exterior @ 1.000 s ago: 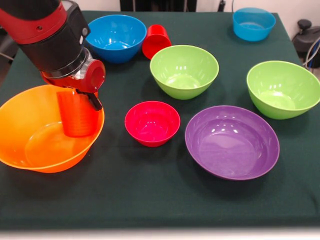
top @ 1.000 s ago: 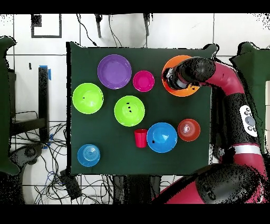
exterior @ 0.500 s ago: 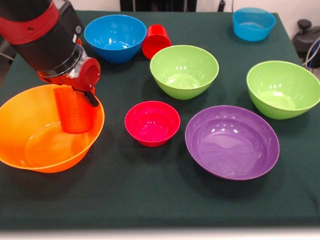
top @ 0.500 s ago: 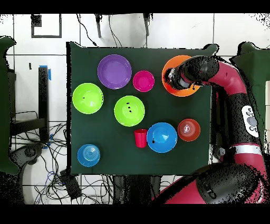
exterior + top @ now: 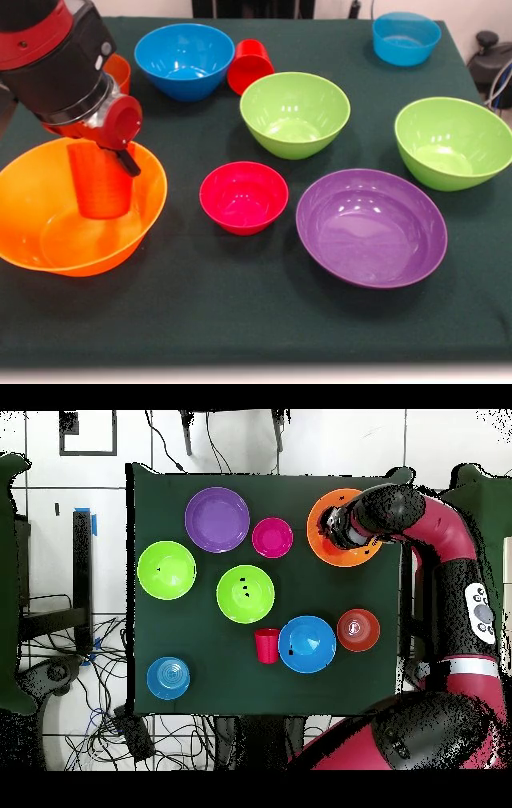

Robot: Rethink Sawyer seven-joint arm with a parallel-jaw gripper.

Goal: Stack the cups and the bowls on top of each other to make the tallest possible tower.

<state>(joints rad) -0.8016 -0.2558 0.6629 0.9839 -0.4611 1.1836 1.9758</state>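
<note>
We judge we are at the first stacking step: the end effector (image 5: 100,164) grips the orange cup (image 5: 99,182), hanging upright inside the big orange bowl (image 5: 48,240) at the desk's (image 5: 240,320) left side, its base apparently just above the bowl's floor. Next we should lower it to the bowl's middle and release. The small crimson bowl (image 5: 243,197) waits just right of the big bowl, well clear of the end effector

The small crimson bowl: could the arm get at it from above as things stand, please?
Not right away: the gripper is shut on the orange cup over the big orange bowl. Otherwise the small crimson bowl stands uncovered, apart from its neighbours.
</note>
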